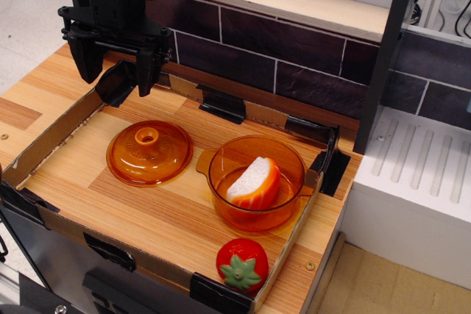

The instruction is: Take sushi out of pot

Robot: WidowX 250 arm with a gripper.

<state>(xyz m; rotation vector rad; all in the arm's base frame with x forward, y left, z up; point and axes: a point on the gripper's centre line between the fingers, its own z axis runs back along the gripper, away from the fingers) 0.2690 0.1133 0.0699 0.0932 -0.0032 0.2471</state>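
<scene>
The sushi [253,183] is a white-topped wedge with an orange striped side. It lies inside the transparent amber pot [289,158], which stands right of centre on the wooden surface. My gripper [116,77] is black and hangs at the far left corner, well away from the pot and above the surface. Its two fingers [88,60] stand apart with nothing between them.
The amber domed lid [149,151] with a knob lies left of the pot. A red strawberry toy [242,263] sits at the front edge. A low cardboard rim [44,145] with black clips borders the wooden surface. A dark tiled wall runs behind; a white ridged block [423,174] stands right.
</scene>
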